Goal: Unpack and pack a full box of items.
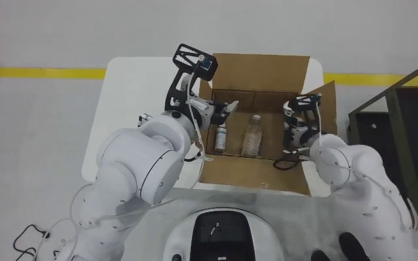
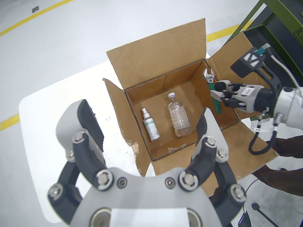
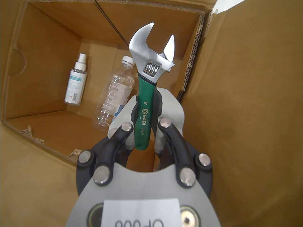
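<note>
The right claw (image 3: 146,109) is clamped on the green handle of an adjustable wrench (image 3: 148,79). Its two fingers press the handle from either side. The steel head sticks out past the fingertips, away from the wrist, with its jaws part open, and the butt of the handle runs back between the finger links. This claw hangs inside the open top of the cardboard box (image 3: 239,100), with the box's right wall and its raised flap close beside it on the outer side. Below and beyond the wrench head, toward the other arm, two items lie flat on the box floor. The clear plastic bottle (image 3: 113,95) with a white cap lies nearer this claw. The small white spray bottle (image 3: 76,81) lies farther off, close to the opposite wall. They lie side by side without touching. The left claw (image 2: 144,116) has its fingers spread wide apart with nothing between them. It hovers over the box's left side, with the spray bottle and the clear bottle down below it. The right claw and its wrench are across the box from it. The box stands on a white table (image 2: 59,95), whose bare top stretches out under and behind the left claw.
</note>
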You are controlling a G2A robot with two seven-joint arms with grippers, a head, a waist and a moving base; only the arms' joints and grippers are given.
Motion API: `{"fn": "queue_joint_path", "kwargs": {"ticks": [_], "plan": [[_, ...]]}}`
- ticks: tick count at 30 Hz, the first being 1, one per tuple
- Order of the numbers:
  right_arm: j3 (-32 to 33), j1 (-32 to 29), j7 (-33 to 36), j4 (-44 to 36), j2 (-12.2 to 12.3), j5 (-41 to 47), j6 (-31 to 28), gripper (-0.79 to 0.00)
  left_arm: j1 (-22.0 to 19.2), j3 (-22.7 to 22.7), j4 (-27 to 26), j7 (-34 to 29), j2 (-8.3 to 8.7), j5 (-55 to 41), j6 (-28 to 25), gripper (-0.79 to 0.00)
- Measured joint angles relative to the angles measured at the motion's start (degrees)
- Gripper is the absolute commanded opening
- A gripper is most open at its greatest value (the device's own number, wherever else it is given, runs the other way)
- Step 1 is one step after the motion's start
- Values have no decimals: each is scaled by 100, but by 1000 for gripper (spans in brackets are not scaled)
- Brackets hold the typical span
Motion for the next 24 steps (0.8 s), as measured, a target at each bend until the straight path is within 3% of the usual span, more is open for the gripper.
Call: {"fn": "queue_joint_path", "kwargs": {"ticks": [7,8,9,10,11,23,24], "plan": [[-724,491,-73,819,-170,-253,350,-785,0,0,0,0,0,0,0,0],[-786,541,-80,901,-191,-266,385,-708,0,0,0,0,0,0,0,0],[-845,586,-85,975,-210,-284,409,-499,0,0,0,0,0,0,0,0],[-920,641,-83,1062,-233,-315,434,-108,0,0,0,0,0,0,0,0],[-971,681,-77,1116,-250,-355,457,0,0,0,0,0,0,0,0,0],[-898,725,5,936,-320,-529,467,0,0,0,0,0,0,0,0,0],[-846,692,1,848,-317,-481,425,-31,0,0,0,0,0,0,0,0]]}}
